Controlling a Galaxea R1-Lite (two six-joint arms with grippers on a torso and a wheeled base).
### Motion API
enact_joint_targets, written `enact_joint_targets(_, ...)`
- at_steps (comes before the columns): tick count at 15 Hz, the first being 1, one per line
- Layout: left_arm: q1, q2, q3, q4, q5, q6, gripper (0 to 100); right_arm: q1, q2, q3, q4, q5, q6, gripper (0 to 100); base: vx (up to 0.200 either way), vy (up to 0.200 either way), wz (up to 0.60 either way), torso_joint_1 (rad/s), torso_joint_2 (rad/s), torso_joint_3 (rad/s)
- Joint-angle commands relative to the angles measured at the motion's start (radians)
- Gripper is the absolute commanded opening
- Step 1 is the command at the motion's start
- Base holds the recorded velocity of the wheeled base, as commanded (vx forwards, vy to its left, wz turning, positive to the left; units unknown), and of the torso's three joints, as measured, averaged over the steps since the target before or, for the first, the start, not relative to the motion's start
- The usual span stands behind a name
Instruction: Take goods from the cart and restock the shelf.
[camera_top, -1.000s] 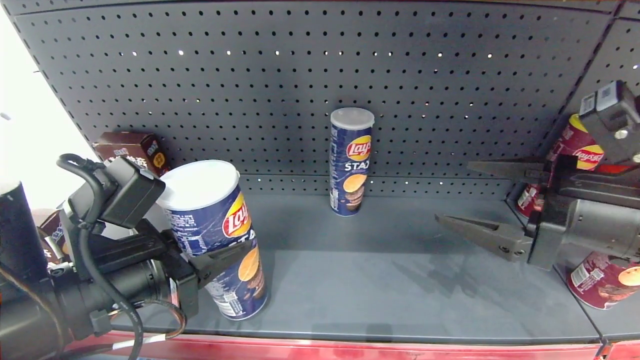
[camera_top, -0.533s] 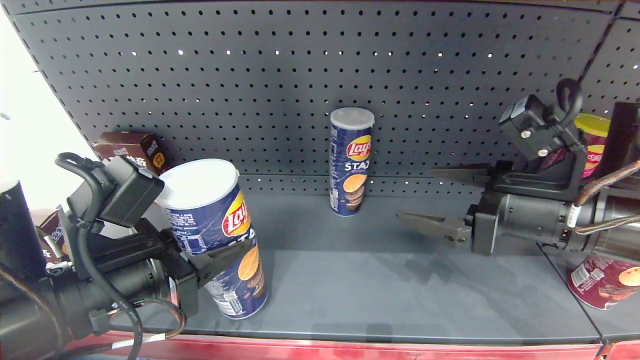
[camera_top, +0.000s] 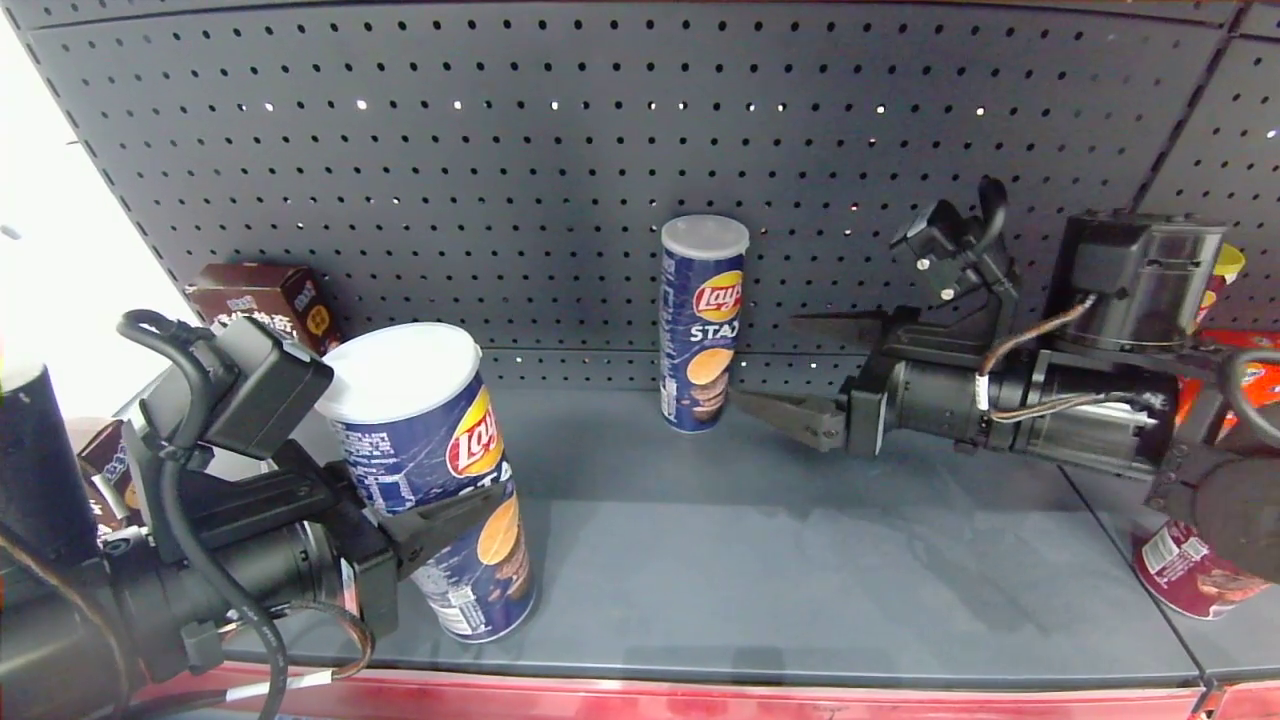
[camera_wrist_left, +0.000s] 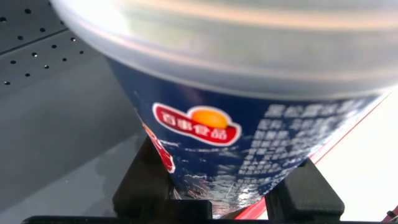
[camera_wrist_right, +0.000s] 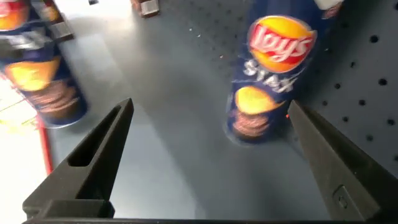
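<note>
Shelf (camera_top: 760, 590) front: my left jaws pinch blue can (camera_top: 425, 440). My right jaws spread wide, just beside second can (camera_top: 703, 320) standing upright by pegboard (camera_top: 500, 150).

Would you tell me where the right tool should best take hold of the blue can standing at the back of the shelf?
Around the cylinder's middle, below the lid, coming in level from the robot's right. The blue can stands upright with bare shelf on that side, and the open right tool faces it; the pegboard close behind blocks a rear approach.
</note>
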Motion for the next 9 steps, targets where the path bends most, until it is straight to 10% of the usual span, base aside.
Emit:
enact_joint_targets(1,0.001,0.002,0.001,-0.001,0.000,0.000,0,-0.031,0.076,-0.042,-0.015,0.020,0.004,100,0.000,0.000,0.00,0.000,0.00,0.000)
enact_joint_targets(9,-0.002,0.003,0.002,0.000,-0.001,0.000,0,-0.066,0.178,-0.140,-0.099,0.150,0.032,100,0.000,0.000,0.00,0.000,0.00,0.000)
